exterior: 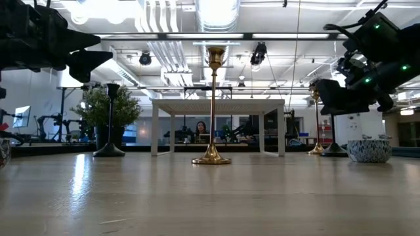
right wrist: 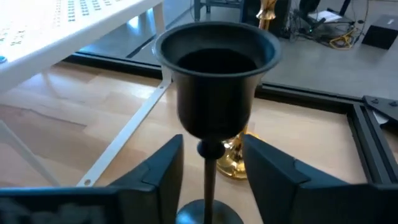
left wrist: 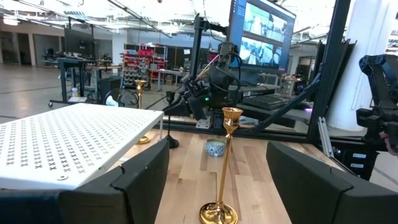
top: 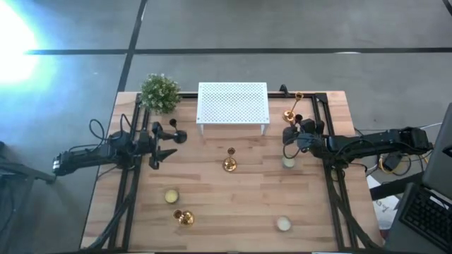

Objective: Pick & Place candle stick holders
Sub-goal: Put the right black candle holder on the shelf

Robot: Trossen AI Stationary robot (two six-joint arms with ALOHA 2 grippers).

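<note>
Several candle stick holders point(top: 229, 162) stand scattered; none sits on the rack point(top: 233, 104). Right gripper point(right wrist: 211, 163), fingers parted, straddles a black holder point(right wrist: 216, 81) near the table's right edge, ungripped; left gripper point(left wrist: 217, 165) gapes empty.

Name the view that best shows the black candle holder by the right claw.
Right wrist view: the black candle holder fills the frame, its stem between the open right claw fingers. The high view shows it only as a dark shape under the claw; the low view shows just its base and part of its stem.
</note>
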